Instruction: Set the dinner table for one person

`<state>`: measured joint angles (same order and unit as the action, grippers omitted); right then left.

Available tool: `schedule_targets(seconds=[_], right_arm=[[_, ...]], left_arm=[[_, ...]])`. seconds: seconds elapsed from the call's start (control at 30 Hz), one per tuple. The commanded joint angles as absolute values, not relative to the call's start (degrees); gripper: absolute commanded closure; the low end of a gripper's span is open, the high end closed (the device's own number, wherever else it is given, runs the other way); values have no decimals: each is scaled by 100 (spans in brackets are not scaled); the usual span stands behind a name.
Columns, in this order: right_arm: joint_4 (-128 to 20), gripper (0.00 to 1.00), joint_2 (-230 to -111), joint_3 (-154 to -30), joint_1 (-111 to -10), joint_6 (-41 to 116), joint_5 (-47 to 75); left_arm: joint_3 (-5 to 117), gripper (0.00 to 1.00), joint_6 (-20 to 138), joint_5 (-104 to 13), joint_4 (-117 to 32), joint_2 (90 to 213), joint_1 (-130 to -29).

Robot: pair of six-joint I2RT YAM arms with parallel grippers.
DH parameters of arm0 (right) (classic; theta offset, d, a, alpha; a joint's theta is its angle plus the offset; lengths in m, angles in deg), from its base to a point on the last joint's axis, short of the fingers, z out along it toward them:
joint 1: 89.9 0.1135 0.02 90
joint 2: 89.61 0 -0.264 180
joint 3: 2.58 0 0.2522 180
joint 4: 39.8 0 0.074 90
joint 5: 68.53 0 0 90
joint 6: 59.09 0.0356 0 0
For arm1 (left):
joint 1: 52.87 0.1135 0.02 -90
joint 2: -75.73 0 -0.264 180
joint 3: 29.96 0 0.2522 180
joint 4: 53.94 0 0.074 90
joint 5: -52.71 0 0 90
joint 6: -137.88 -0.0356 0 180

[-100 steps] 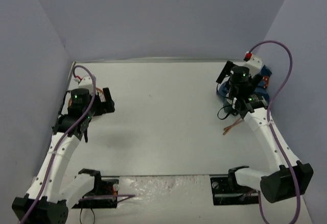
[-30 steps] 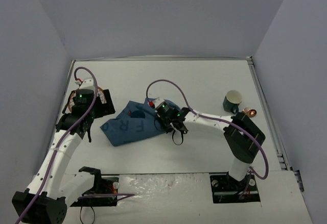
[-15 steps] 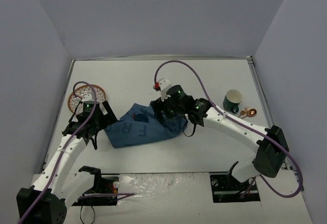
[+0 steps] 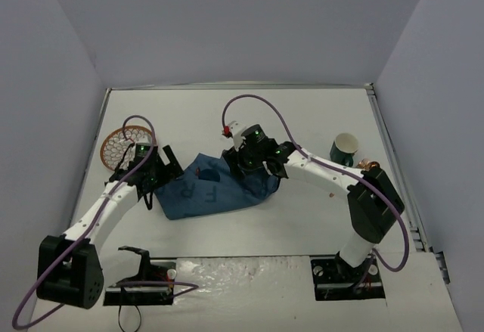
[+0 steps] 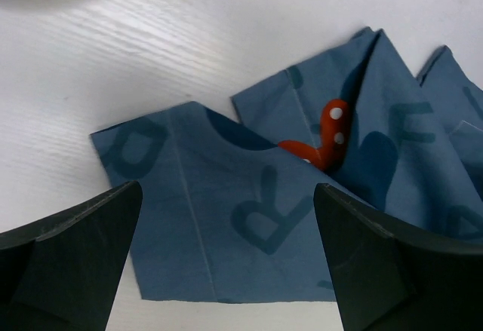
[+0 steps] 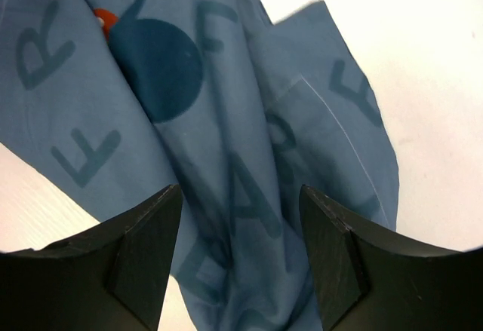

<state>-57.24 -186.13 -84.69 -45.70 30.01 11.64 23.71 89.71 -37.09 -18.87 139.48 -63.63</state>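
so far: placemat point(image 4: 215, 188) on counter point(image 4: 302, 113), crumpled, beneath left claw point(image 5: 226, 218) and right claw point(image 6: 241, 218); both apart, gripping nothing. plate point(image 4: 121, 144) beyond left claw, cup point(image 4: 344, 149) beyond right claw, unplaced.

Our left arm point(image 4: 98, 212) and right arm point(image 4: 325, 172) have white links, black joints, green lights point(image 4: 254, 130), purple cables point(image 4: 249, 98) and dark wedge fingers point(image 5: 68, 263).

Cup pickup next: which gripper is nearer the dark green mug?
Right. The right gripper is over the blue lettered cloth placemat, toward the dark green mug; the left gripper is at its opposite end.
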Motion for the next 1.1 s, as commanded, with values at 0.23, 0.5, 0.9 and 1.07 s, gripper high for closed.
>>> schedule_targets(seconds=[0.23, 0.5, 0.9, 1.07], right_arm=[[-5101, 38, -16283, -6980, -4915, 3695, 2176], [-5101, 36, -15266, -6487, -4973, 3882, 2673], [-5072, 36, -15182, -6363, -4982, 3961, 2783], [-5048, 36, -15129, -6338, -4991, 3962, 2799]], left_arm=[[3801, 10, 8737, -4863, -3092, 15727, -7098], [4330, 16, 8778, -4986, -2885, 16815, -7422], [4318, 34, 8871, -4859, -2491, 16644, -7747], [4355, 49, 8805, -4832, -2491, 16737, -7748]])
